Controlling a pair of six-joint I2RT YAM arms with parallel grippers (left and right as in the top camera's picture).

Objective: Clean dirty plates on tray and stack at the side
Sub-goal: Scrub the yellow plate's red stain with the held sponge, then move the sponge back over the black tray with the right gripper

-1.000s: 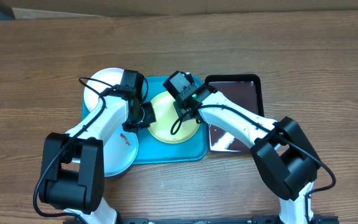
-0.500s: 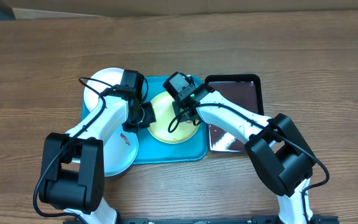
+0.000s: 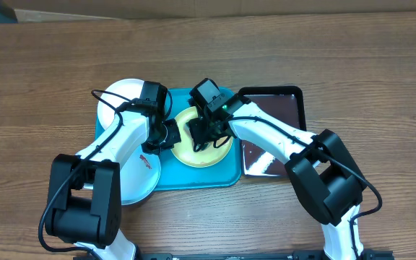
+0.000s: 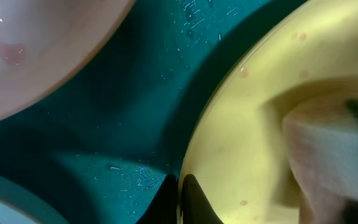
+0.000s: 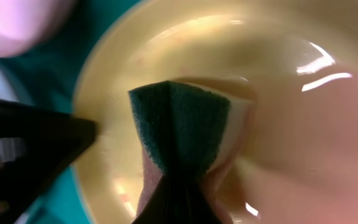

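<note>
On the desk the turquoise tray lay about midway between the left and right edges, nearer the robot's edge than the far one. At the tray's far left corner sat the white plate, overhanging the rim, with part of it hidden under the left arm's cable. At the near left corner the light blue plate hung over the tray's edge onto the desk; a red-brown smear showed on it, and the arm covered its upper part. The left gripper reached into the tray beside that plate, its jaws pinched narrow on the left rim of the yellow-green-rimmed plate, which lay flat in the right part of the tray. In the left wrist view only the dark fingertips showed, cut off at the bottom edge, with the thin rim between them. The right gripper stood over the same plate, jaws closed on a sponge, green side toward the camera, its pale body folded by the squeeze and pressed on the plate's inner surface. From overhead the sponge was hidden beneath the gripper. The right wrist view was blurred, and any smears on this plate were hard to make out. A black tray lay just beside the turquoise tray's right edge, partly covered by the right arm.
</note>
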